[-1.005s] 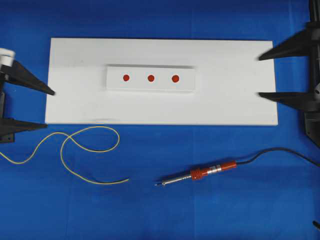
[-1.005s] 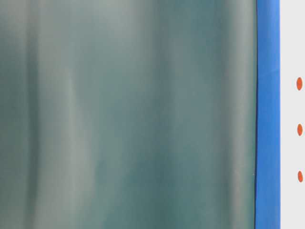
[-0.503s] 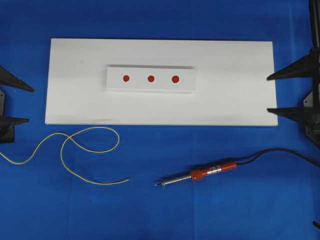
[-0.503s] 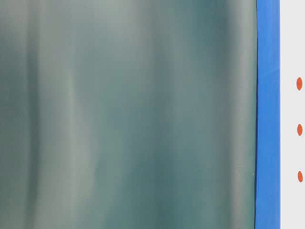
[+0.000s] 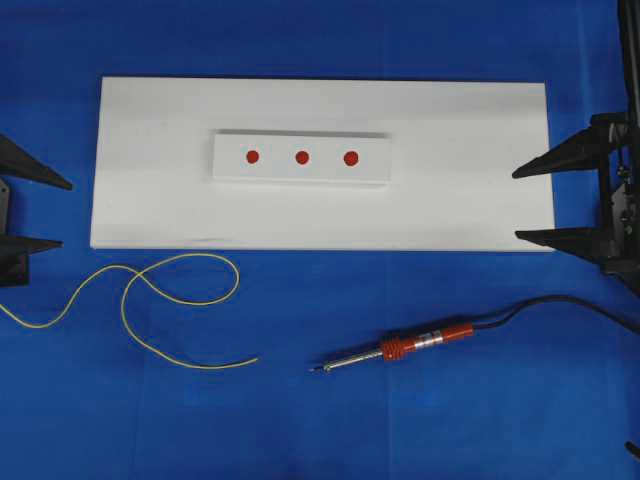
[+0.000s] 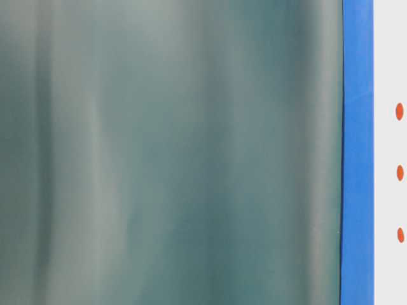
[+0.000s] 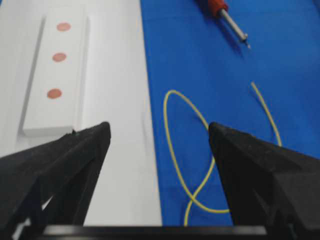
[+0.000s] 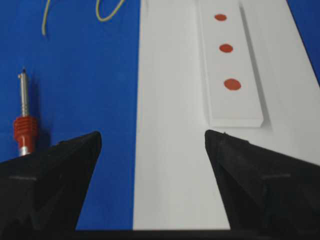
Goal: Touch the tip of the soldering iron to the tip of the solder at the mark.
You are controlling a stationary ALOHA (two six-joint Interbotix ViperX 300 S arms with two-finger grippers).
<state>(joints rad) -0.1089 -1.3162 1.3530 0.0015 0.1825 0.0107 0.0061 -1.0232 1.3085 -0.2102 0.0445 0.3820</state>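
The soldering iron [image 5: 400, 350] lies on the blue cloth in front of the white board, tip [image 5: 316, 371] pointing left, black cord trailing right. The solder [image 5: 165, 300], a thin yellow wire, loops on the cloth at the front left, its free end [image 5: 255, 360] a short gap from the iron's tip. Three red marks [image 5: 301, 157] sit on a raised white block. My left gripper [image 5: 62, 213] is open and empty at the board's left edge, and the solder [image 7: 172, 130] lies ahead of it. My right gripper [image 5: 517, 205] is open and empty at the board's right edge; the iron [image 8: 23, 125] lies to its left.
The white board [image 5: 450, 200] fills the middle of the blue cloth, with the raised block [image 7: 57, 75] on it. The table-level view is mostly a blurred grey-green surface, with a blue strip and the three marks [image 6: 399, 173] at its right edge.
My left gripper pulled back toward the left edge, then stayed. My right gripper shifted toward the front of the table along the board's right edge. Iron and solder have not moved.
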